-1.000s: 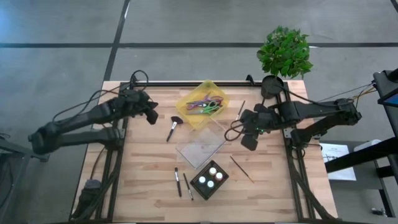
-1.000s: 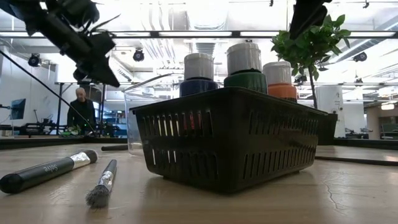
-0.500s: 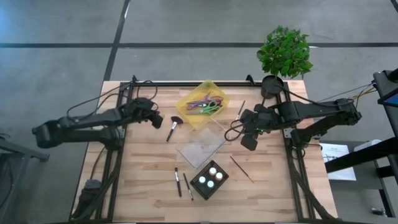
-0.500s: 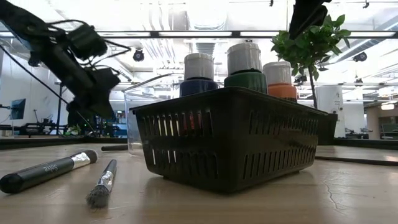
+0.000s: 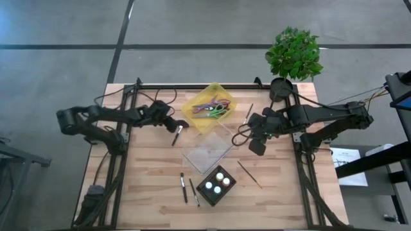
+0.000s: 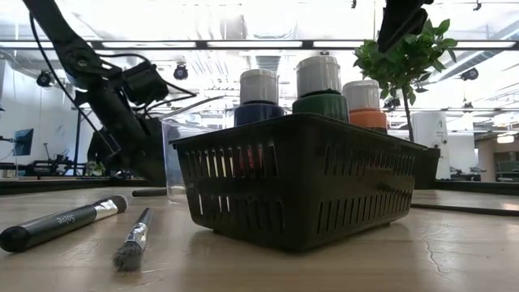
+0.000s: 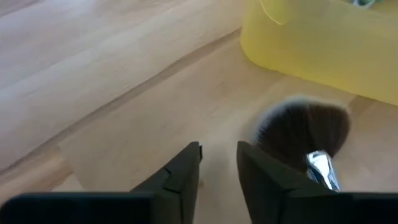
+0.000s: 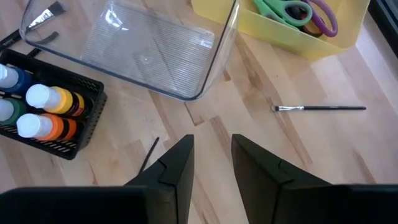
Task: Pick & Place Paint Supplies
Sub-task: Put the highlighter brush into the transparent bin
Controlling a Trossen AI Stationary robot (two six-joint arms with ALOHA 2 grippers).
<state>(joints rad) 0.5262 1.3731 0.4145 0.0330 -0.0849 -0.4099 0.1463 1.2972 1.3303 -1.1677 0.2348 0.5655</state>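
The left arm reaches low across the far left part of the table, its elbow folded back over the left edge. The left gripper hangs just above the wood with its fingers slightly parted, holding nothing; it sits right beside the fanned bristles of the big brush, whose metal collar lies by one fingertip. That brush lies between the gripper and the yellow bin, which holds scissors.

The right arm stretches in from the right edge and its right gripper hovers over bare wood near the clear tray, fingers a little apart and empty. A thin brush lies just beyond it, close to the yellow bin. Another thin brush lies on the near right side.

The black basket stands near the front edge with white-capped paint bottles upright inside. Two more brushes lie side by side just left of it. Open wood spreads along the left side and the near right corner. A potted plant stands at the far right corner.
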